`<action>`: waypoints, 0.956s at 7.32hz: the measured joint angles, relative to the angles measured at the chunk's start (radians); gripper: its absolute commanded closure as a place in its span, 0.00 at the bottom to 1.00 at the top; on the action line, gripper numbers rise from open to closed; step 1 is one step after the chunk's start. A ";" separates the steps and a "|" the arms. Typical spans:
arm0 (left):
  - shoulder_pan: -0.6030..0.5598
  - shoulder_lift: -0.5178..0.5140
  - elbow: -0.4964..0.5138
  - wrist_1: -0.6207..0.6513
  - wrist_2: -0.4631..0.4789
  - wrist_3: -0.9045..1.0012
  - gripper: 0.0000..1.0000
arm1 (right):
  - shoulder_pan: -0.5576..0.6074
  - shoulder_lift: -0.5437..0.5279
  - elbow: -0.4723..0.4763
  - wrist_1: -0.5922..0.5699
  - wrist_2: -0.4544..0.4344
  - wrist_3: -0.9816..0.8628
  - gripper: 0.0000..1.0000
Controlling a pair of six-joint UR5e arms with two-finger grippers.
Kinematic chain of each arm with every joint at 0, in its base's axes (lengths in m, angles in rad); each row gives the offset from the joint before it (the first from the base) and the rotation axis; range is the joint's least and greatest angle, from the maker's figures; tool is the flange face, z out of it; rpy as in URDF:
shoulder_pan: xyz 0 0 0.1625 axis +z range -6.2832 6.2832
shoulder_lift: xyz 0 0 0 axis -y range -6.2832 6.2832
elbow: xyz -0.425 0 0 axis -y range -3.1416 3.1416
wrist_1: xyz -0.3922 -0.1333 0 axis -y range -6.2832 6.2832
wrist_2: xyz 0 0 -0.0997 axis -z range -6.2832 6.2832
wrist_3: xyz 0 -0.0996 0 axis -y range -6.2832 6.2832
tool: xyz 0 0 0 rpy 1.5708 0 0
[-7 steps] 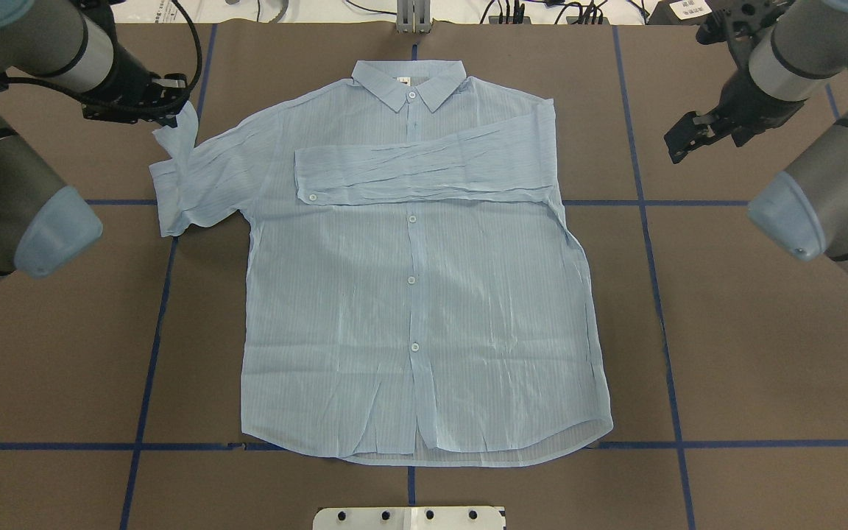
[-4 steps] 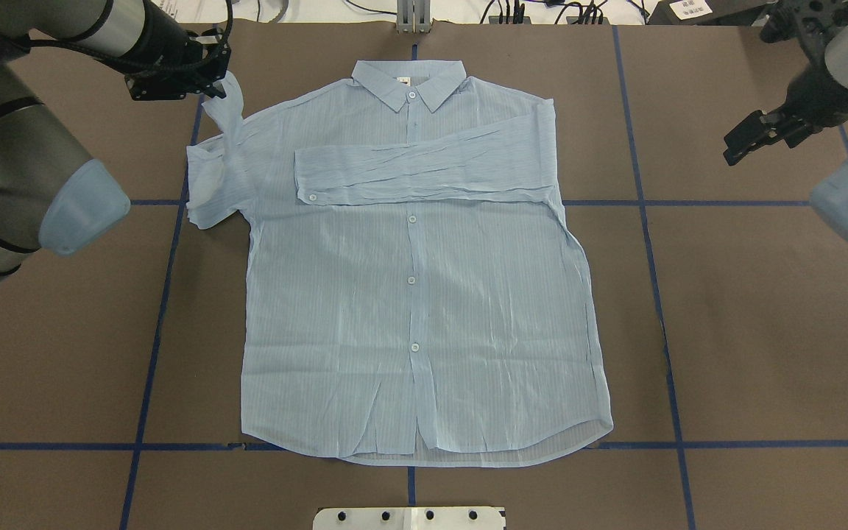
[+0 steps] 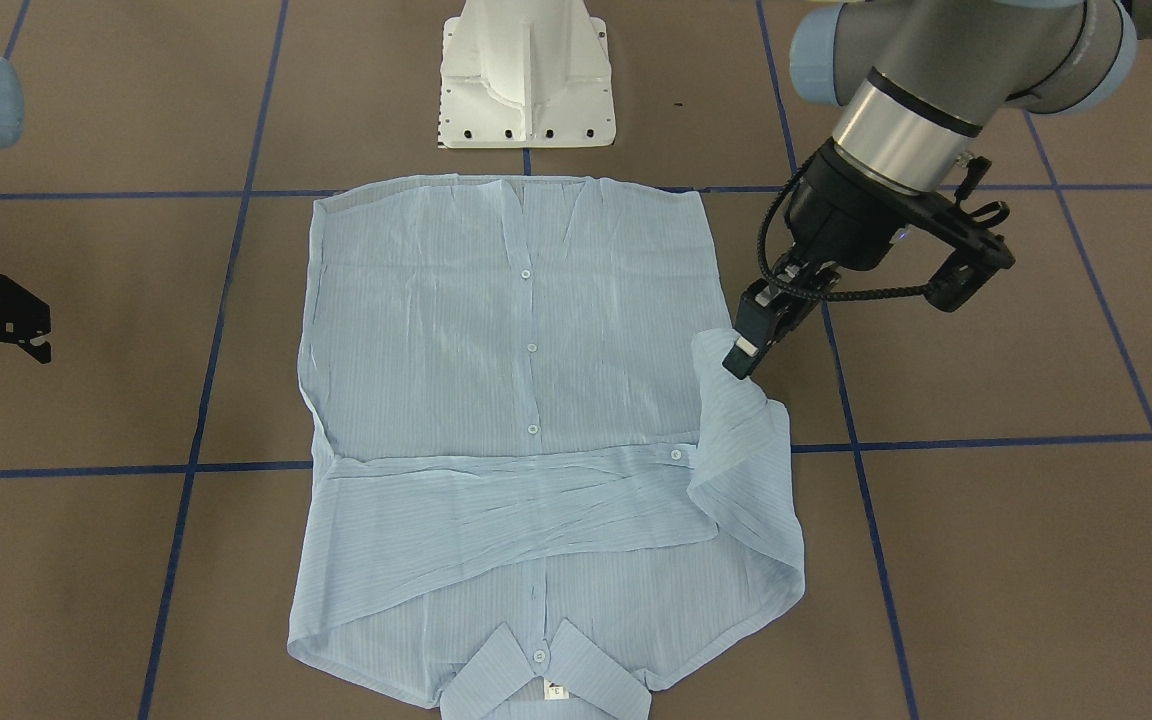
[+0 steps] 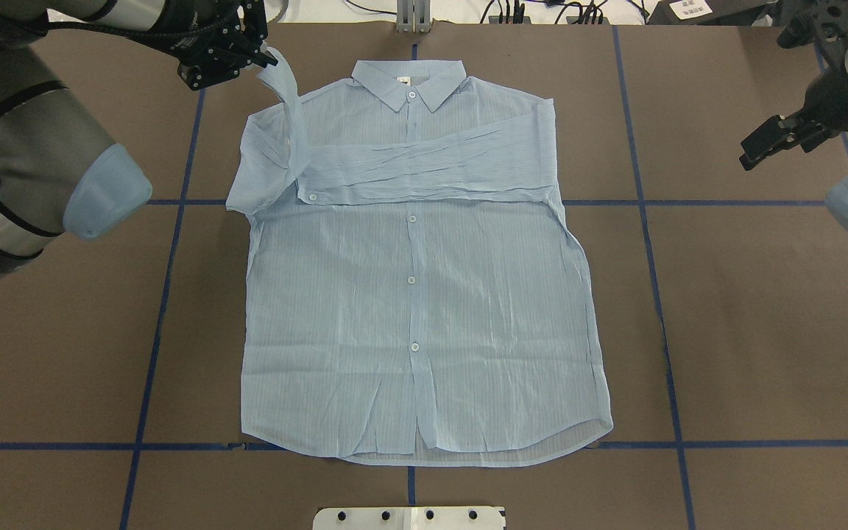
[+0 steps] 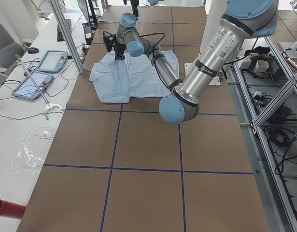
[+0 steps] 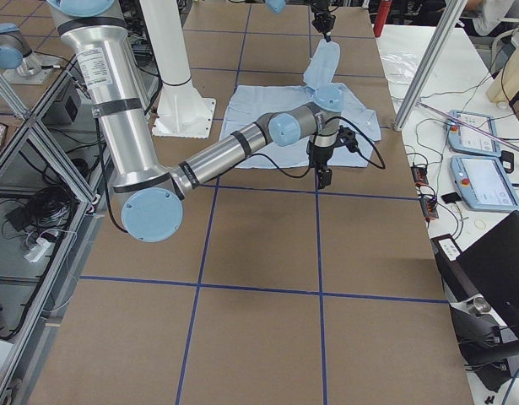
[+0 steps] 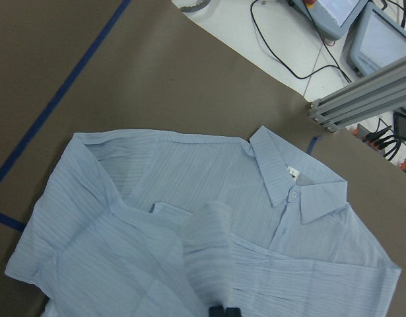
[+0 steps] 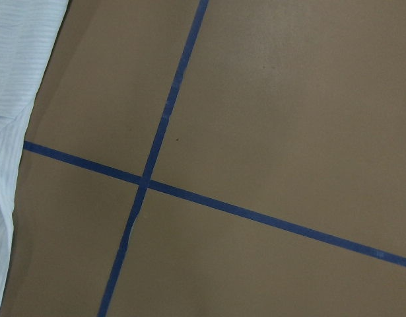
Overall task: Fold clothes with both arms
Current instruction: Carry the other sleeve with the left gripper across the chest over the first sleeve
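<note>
shirt (image 4: pixel 424 294) | sleeve (image 4: pixel 285 110) tip pinched between left jaws | right jaws off cloth

Shirt (image 4: pixel 424 316) — thin, crinkled cloth

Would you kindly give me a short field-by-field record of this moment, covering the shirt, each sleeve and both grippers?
shirt: flat on the table, buttoned front up, collar at the far edge from the robot
sleeve on robot's right: folded across the chest, lying flat
sleeve on robot's left: lifted by its cuff, hanging above the shoulder, not yet laid down
left gripper: shut on the raised cuff
right gripper: open, holding nothing, off to the side, clear of the shirt
</note>
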 measured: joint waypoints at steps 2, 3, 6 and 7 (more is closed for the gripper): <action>0.001 -0.042 0.057 -0.078 0.001 -0.191 1.00 | 0.000 -0.001 -0.002 0.000 0.000 0.000 0.00; 0.001 -0.050 0.074 -0.128 0.004 -0.286 1.00 | 0.000 -0.001 -0.002 0.000 0.000 0.000 0.00; 0.083 -0.071 0.159 -0.269 0.121 -0.492 1.00 | 0.000 -0.002 -0.003 0.000 0.000 0.002 0.00; 0.145 -0.107 0.213 -0.286 0.215 -0.533 1.00 | -0.001 -0.002 -0.005 0.000 -0.001 0.003 0.00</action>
